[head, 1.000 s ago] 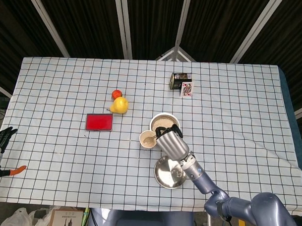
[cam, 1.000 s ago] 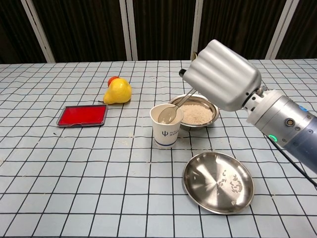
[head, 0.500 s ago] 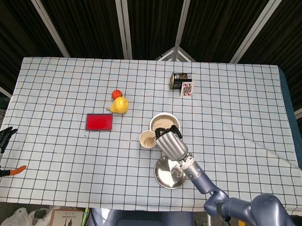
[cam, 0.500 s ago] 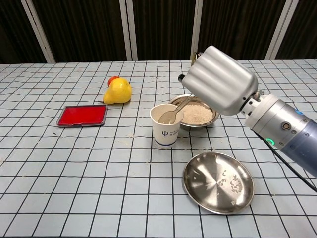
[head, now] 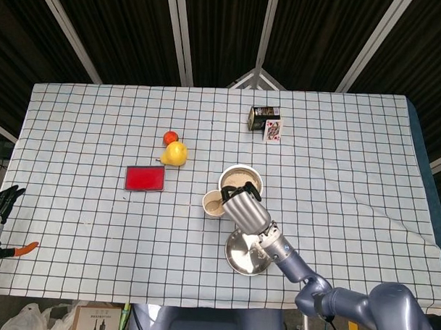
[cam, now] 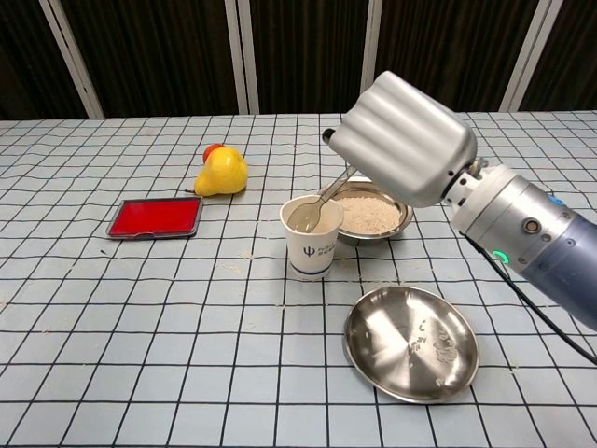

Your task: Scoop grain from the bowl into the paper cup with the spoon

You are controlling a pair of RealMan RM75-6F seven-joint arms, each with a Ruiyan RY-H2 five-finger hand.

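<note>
Right hand [cam: 403, 138] is seen at centre-right of the chest view, fingers curled around the handle of the spoon [cam: 317, 205]; the spoon is gripped and angled down to the left, its bowl lying inside the mouth of the paper cup [cam: 312, 237]. No grain is visible in the spoon's bowl. The cup stands upright at frame centre, just beside the metal bowl [cam: 373, 214], which is filled with pale grain and sits behind and to the right of it. An empty-looking steel plate [cam: 410, 343] lies lower right of the cup, well apart from it, with a few grains on its surface. In the head view the right hand [head: 246, 211] is placed over the gap between cup [head: 212, 204] and bowl [head: 240, 178]. Left hand [head: 2, 203] is glimpsed at the lower left edge of the head view, over the edge of the checked cloth [head: 98, 132], fingers spread, nothing held
</note>
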